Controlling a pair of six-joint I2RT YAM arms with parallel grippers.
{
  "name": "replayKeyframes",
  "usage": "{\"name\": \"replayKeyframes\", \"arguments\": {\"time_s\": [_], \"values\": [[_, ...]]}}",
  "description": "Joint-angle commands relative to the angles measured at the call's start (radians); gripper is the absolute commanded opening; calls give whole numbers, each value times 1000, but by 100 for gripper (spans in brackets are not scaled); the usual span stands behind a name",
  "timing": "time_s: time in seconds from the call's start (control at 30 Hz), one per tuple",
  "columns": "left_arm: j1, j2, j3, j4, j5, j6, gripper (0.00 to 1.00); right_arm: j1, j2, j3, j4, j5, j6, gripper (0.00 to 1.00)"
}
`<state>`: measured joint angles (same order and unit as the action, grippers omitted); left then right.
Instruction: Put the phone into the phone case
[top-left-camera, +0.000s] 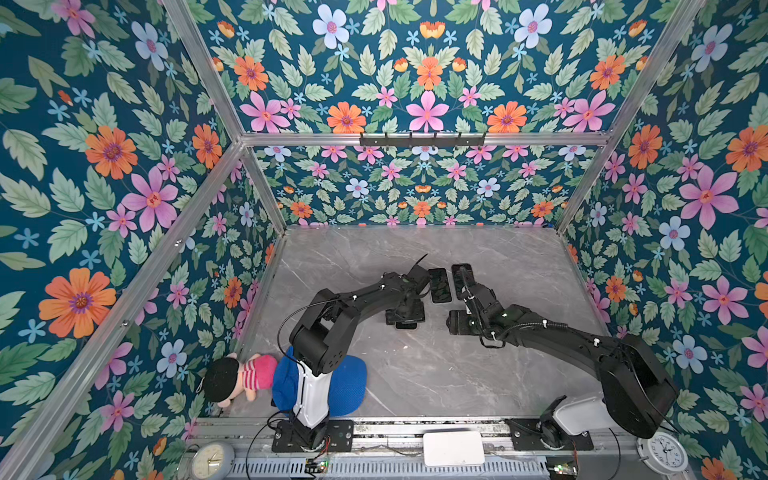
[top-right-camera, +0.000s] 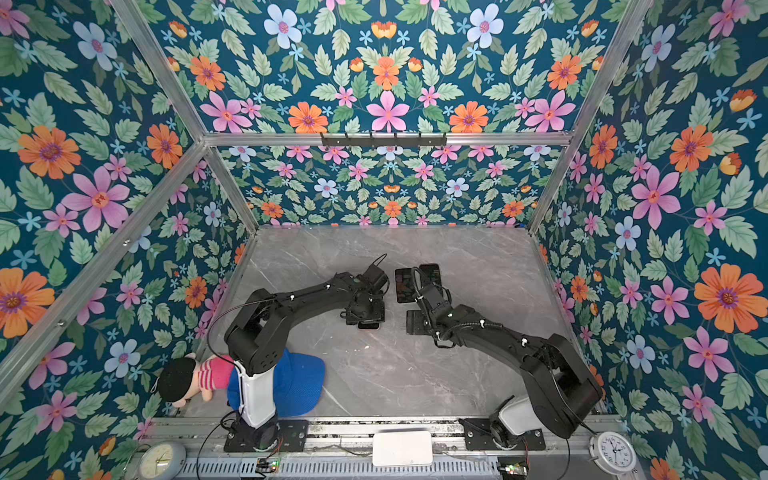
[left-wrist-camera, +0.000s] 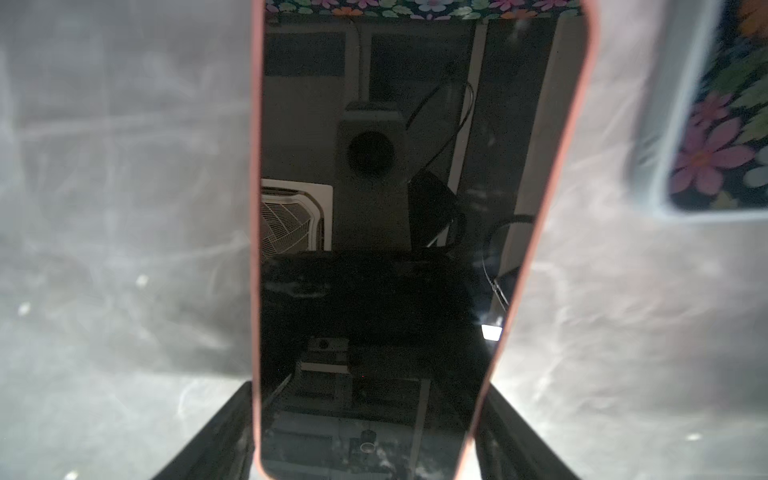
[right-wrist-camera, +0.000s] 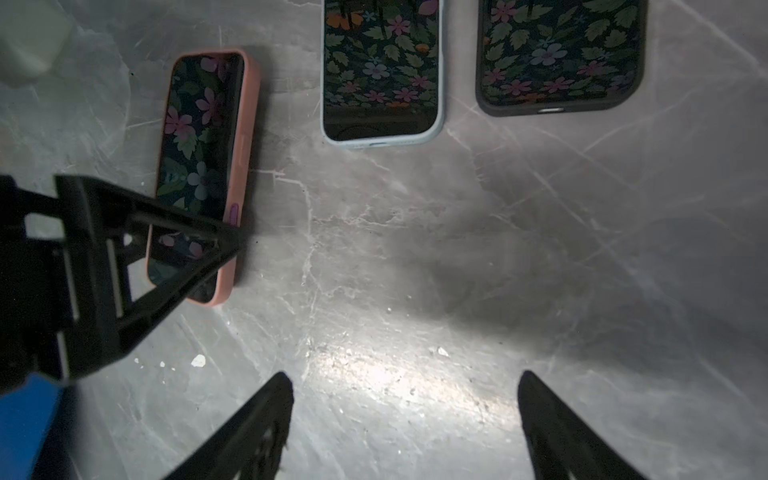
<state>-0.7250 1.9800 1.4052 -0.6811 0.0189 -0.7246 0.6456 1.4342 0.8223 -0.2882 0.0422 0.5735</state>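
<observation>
Floral-papered walls (top-left-camera: 104, 166) box in a grey marbled desk (top-left-camera: 415, 374), where two black robot arms, the left arm (top-left-camera: 353, 297) and the right arm (top-left-camera: 561, 336), reach toward the middle. A blue cap (top-left-camera: 351, 384) and a plush doll (top-left-camera: 243, 374) lie by the left arm's base. Three phones lie screen-up in a row mid-desk, all apart from one another. The phone (left-wrist-camera: 374, 208), seated in the pink case (right-wrist-camera: 247, 124), is nearest the left arm. A light-blue-cased phone (right-wrist-camera: 382, 70) lies beside it and a black-cased phone (right-wrist-camera: 561, 54) beyond that. The left pincer (left-wrist-camera: 370, 388) straddles one end of the pink case, its fingers (left-wrist-camera: 224, 424) set against both long edges, gripping it. The right pincer (right-wrist-camera: 409, 415) hovers spread wide over bare marble, holding nothing.
</observation>
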Motion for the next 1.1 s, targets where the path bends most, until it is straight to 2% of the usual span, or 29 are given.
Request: {"name": "replayKeyframes", "arguments": {"time_s": [0.0,0.4,0.9,1.07], "values": [[18,34,61,-23,-32,31,56,-5,-8,0,-10,21,2,84],[67,184,267,-40,0,63,57,-23,16,12,-15,8,-8,84],[84,247,324,-44,16,47,57,-35,41,32,-23,1,-20,84],[85,249,322,-43,25,39,69,-39,39,31,-20,-2,-23,84]]}}
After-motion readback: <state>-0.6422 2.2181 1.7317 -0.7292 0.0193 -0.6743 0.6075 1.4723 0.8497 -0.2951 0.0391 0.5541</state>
